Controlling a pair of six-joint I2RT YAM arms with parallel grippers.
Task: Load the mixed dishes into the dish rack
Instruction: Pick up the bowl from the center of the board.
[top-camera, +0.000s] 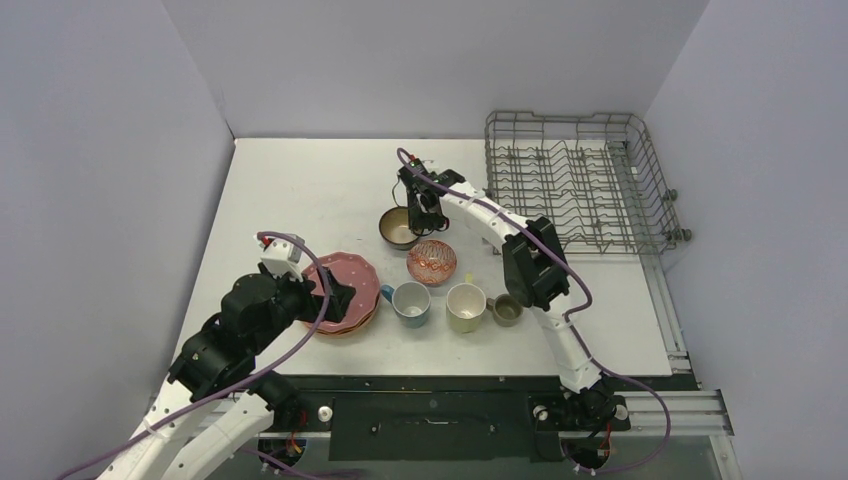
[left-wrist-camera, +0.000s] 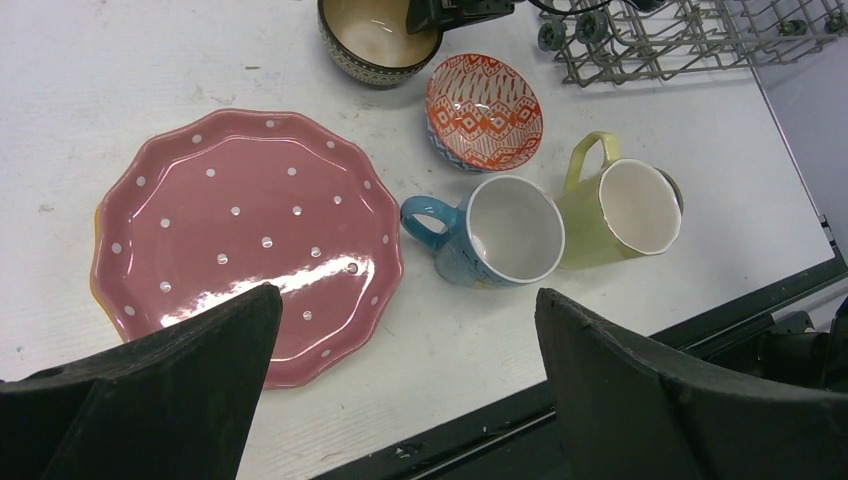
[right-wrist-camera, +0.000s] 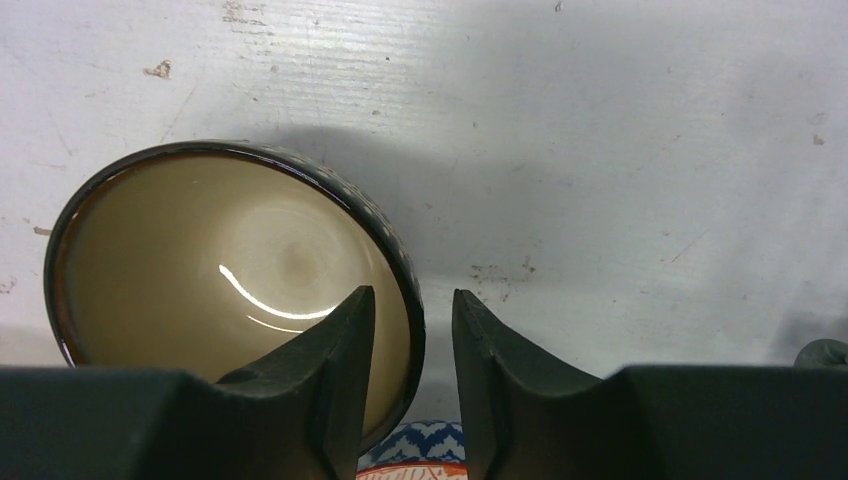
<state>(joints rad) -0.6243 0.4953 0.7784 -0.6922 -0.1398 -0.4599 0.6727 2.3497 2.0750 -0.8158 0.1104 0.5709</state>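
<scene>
Astride dark-brown bowl (right-wrist-camera: 200, 260) rim, right pincer (right-wrist-camera: 412, 292)

Left end effector (left-wrist-camera: 405, 293) wide — right (right-wrist-camera: 412, 292) narrow.

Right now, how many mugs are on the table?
3, in a row at the near side: light-blue ceramic mug beside the pink dotted plate, pale-yellow mug next, small olive mug rightmost. None looks hidden.

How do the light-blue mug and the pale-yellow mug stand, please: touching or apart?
Apart. The top external view shows a strip of bare table between the light-blue mug and the pale-yellow mug.
</scene>
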